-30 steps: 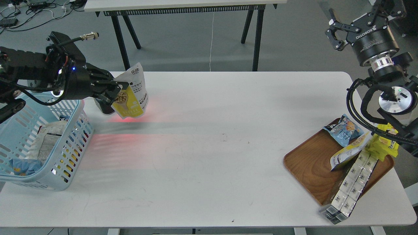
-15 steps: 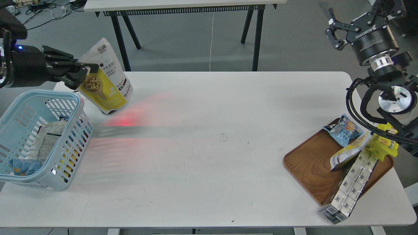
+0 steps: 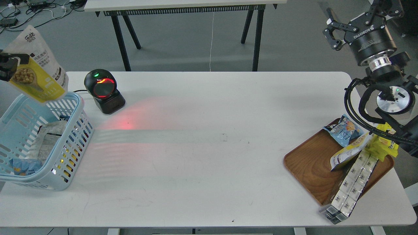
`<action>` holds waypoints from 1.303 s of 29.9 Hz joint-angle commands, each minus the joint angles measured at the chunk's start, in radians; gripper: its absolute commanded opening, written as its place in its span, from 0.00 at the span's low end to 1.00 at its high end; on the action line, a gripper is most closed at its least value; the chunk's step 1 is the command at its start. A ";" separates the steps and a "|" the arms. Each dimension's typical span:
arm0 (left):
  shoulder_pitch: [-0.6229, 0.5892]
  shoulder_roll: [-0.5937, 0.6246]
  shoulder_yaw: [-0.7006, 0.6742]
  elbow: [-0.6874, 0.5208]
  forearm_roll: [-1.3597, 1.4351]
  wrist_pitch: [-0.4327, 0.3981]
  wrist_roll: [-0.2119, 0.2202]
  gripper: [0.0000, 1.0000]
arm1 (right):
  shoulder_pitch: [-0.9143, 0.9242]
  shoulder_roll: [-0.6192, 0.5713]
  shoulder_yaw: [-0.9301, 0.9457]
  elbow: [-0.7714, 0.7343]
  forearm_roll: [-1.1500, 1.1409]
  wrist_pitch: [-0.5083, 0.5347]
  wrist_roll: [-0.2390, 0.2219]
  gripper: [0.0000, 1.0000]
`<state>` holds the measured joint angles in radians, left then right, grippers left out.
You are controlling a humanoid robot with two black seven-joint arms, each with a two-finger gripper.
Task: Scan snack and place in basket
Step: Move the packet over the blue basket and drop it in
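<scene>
Grey flooring and the legs of a second table are showing beyond the white bench (image 3: 209, 147), which is carrying everything in play. At the far left edge of the view, the left claw (image 3: 8, 65) is gripping the snack (image 3: 36, 70), its fingers clamped on the pouch's left side, though most of the claw is cut off by the frame. A second ago this pouch was hanging right in front of the scanner (image 3: 104, 91); since then it has been travelling leftward and up, and it is now hanging above the far rim of the basket (image 3: 70, 156), apart from it and tilted. The scanner is standing uncovered, throwing its red glow across the bench, so I judge the scan pass to be over and the drop to be what is remaining. Several packets are already lying inside the basket. Far to the right, the wooden tray (image 3: 310, 166) is holding a blue packet (image 3: 343, 130), a yellow pack (image 3: 385, 143) and a long boxed item. Above it, the right claw (image 3: 331, 31) is hovering with fingers spread apart, holding nothing.
</scene>
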<state>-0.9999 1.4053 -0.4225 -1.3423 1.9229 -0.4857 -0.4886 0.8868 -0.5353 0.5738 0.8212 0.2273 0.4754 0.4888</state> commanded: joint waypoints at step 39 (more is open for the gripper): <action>-0.049 -0.316 0.025 0.149 -0.855 0.107 0.000 1.00 | 0.029 -0.009 0.072 -0.024 -0.003 -0.018 0.000 0.99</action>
<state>-1.0407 1.1782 -0.3329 -1.2466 1.1519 -0.3782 -0.4886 0.9042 -0.5424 0.6356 0.8005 0.2241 0.4628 0.4888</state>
